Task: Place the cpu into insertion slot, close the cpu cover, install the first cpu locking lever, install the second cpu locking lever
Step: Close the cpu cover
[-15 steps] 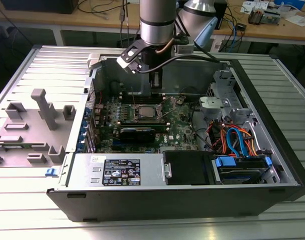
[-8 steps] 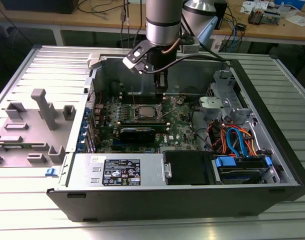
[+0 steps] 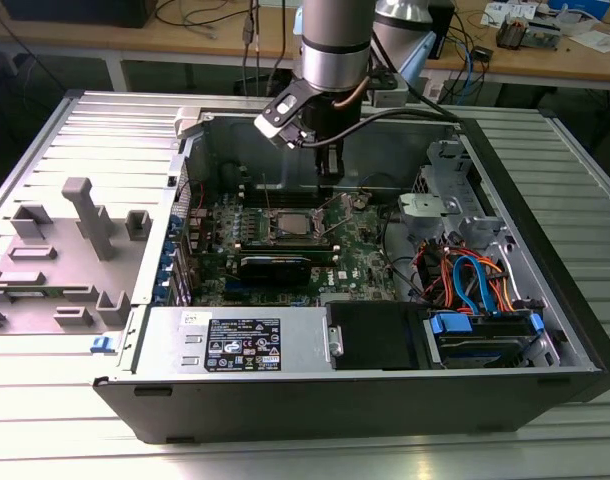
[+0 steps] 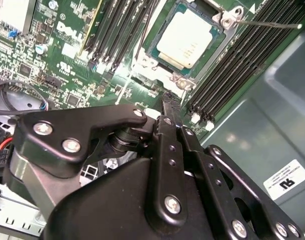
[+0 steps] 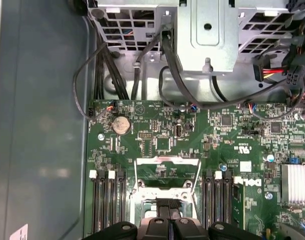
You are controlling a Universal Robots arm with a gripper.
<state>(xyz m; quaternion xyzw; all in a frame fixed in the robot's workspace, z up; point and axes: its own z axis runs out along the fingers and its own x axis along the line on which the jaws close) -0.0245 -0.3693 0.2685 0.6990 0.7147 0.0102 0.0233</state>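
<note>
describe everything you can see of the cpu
The cpu is a small, flat, square chip with a plain, pale silver metal top. It lies level inside the insertion slot on the green motherboard, between rows of black memory slots. Nothing rests on its top. The gripper hangs beside the socket, apart from the chip.
</note>
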